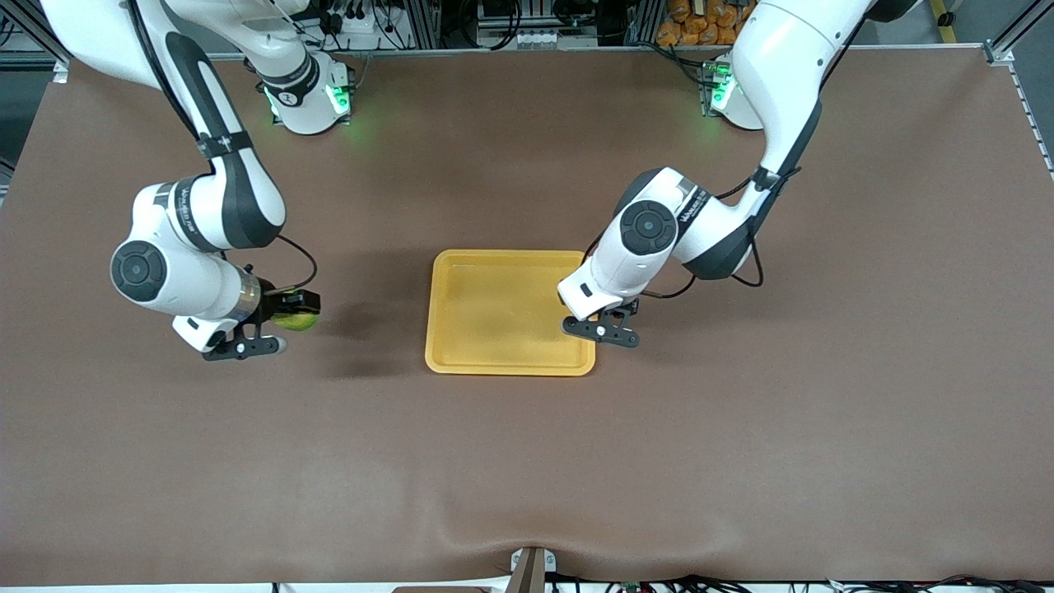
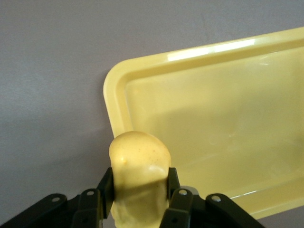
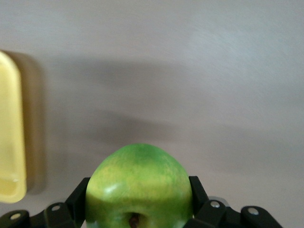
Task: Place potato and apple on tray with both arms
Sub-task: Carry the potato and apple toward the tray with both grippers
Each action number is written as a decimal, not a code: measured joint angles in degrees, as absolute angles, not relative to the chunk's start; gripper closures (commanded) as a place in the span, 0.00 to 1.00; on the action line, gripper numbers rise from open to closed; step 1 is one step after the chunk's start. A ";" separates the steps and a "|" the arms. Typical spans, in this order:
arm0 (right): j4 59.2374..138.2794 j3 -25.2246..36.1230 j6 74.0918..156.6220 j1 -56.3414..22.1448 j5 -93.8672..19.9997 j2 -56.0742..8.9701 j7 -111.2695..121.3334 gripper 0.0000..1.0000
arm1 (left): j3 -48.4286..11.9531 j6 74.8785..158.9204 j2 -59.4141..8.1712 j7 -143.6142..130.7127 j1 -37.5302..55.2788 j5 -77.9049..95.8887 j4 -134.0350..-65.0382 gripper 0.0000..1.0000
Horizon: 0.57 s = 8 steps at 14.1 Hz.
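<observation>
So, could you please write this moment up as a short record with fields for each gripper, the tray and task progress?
left gripper: shut on the potato, over the tray's edge toward the left arm's end
right gripper: shut on the apple, over bare table toward the right arm's end
tray: mid-table, nothing on it
progress: both items lifted, neither placed yet

Even overhead lighting; soft shadow on table (image 1: 354, 329); glare streak on tray (image 2: 209, 50) rim; wrist foregrounds slightly blurred.
</observation>
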State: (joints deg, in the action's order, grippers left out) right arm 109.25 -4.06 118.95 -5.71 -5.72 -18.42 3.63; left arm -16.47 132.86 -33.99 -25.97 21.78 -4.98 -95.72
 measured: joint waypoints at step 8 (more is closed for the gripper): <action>107.60 -11.34 118.51 -9.85 -6.52 -18.47 27.56 1.00 | -16.31 132.88 -37.55 -38.19 25.57 -12.79 -93.66 1.00</action>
State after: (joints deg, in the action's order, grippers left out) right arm 107.60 -11.34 118.51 -9.85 -6.52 -18.47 27.56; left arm -16.31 132.88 -37.55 -38.19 25.57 -12.79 -93.66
